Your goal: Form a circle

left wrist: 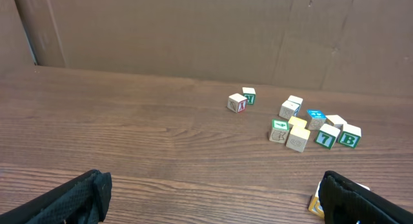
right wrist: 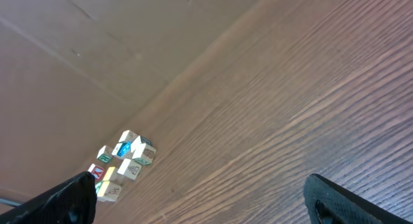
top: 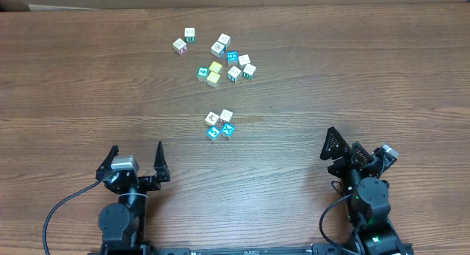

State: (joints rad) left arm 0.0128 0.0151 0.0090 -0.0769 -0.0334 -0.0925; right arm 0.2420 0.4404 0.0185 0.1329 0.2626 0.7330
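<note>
left tool point(top: 136, 152): held fully open, nothing gripped; seen at the near left of the counter point(top: 73, 86), fingers pointed far.
right tool point(top: 346, 146): spread wide, nothing held; seen at the near right, turned slightly to the left.
circle point(top: 219, 126): four cubes are packed in a tight square at mid-counter, farther out than both tools and between them. Two white faces are on the far side, two cyan on the near side. A block is formed, not a ring.
loose scatter point(top: 220, 60): white, cyan and yellow cubes are spread on the far side of the circle, well apart from it. Two yellow cubes point(top: 214, 73) are set touching at its near edge. A white pair point(top: 184, 40) is set off to the far left.
clearance: both tools are kept well apart from every cube.
wrist views: only open fingertips and distant cubes are shown; some cube prints can be read.
</note>
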